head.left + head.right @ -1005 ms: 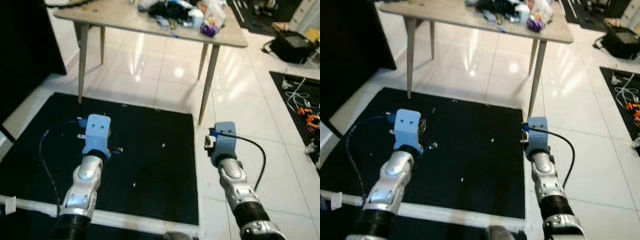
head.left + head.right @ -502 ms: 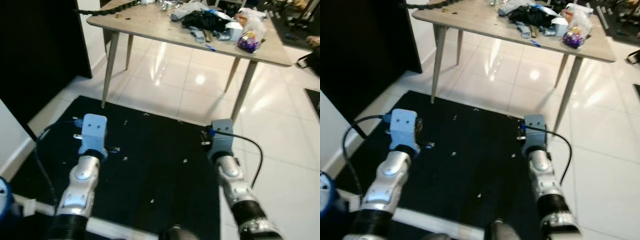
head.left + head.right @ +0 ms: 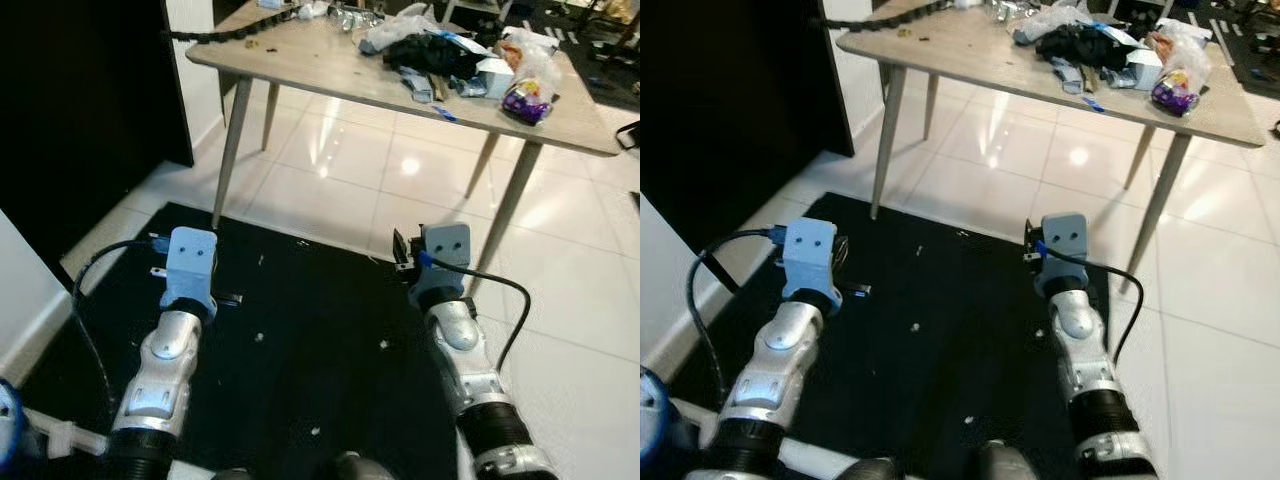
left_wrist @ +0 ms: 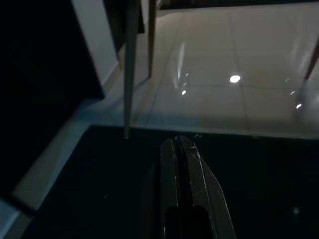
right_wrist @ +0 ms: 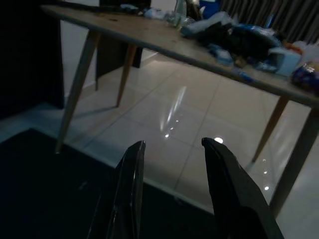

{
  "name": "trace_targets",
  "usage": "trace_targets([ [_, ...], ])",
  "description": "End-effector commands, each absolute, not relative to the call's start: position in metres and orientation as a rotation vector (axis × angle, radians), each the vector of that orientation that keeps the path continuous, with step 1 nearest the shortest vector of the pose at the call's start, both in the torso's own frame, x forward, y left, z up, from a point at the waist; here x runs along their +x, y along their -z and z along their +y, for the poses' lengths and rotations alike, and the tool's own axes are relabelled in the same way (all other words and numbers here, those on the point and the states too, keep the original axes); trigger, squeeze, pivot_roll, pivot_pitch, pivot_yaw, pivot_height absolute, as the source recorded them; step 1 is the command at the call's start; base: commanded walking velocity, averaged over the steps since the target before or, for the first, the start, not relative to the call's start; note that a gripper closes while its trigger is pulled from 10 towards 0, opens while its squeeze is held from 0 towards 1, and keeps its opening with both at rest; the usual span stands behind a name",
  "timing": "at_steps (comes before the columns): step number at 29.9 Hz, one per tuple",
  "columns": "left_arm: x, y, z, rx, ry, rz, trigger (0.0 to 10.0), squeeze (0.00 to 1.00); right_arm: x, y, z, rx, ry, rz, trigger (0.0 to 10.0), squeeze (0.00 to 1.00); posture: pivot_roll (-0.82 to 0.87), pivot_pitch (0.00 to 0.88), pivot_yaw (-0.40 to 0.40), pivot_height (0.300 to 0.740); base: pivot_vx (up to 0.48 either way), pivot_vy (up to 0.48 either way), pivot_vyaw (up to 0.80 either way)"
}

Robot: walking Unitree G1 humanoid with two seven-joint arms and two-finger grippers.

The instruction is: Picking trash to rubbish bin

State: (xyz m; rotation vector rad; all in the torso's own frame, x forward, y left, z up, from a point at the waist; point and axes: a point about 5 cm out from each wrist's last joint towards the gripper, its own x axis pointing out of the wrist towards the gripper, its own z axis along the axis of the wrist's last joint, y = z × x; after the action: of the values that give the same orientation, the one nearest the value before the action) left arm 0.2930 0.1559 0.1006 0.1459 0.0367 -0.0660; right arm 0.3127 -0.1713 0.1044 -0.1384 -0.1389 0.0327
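your right end effector (image 5: 172,164) gapes wide, left end effector (image 4: 180,149) pressed closed; trash (image 3: 455,60) lies on the desk (image 3: 330,65), upper frame, well apart.

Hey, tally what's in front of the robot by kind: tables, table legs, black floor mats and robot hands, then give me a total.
table: 1
table legs: 4
black floor mat: 1
robot hands: 2, the left hand shut, the right hand open
Total: 8
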Motion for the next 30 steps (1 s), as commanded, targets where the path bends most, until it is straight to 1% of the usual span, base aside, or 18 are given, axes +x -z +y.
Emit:
trace_targets([
  [1, 0.292, -0.0984, 0.1578, 0.146, 0.065, 0.051, 10.0, 0.0, 0.3118, -0.1042, -0.1709, -0.132, -0.029, -0.143, 10.0, 0.0, 0.04, 0.046, -0.078, 0.74, 0.337, 0.0, 0.0],
  [14, 0.2932, -0.105, 0.1584, 0.155, 0.075, 0.037, 10.0, 0.0, 0.3103, -0.1042, -0.1726, -0.129, -0.025, -0.152, 10.0, 0.0, 0.05, 0.051, -0.076, 0.74, 0.335, 0.0, -0.76],
  [30, 0.2941, -0.1063, 0.1565, 0.158, 0.084, 0.037, 10.0, 0.0, 0.3122, -0.107, -0.1757, -0.132, -0.012, -0.16, 10.0, 0.0, 0.04, 0.05, -0.074, 0.74, 0.335, 0.0, 0.0],
])
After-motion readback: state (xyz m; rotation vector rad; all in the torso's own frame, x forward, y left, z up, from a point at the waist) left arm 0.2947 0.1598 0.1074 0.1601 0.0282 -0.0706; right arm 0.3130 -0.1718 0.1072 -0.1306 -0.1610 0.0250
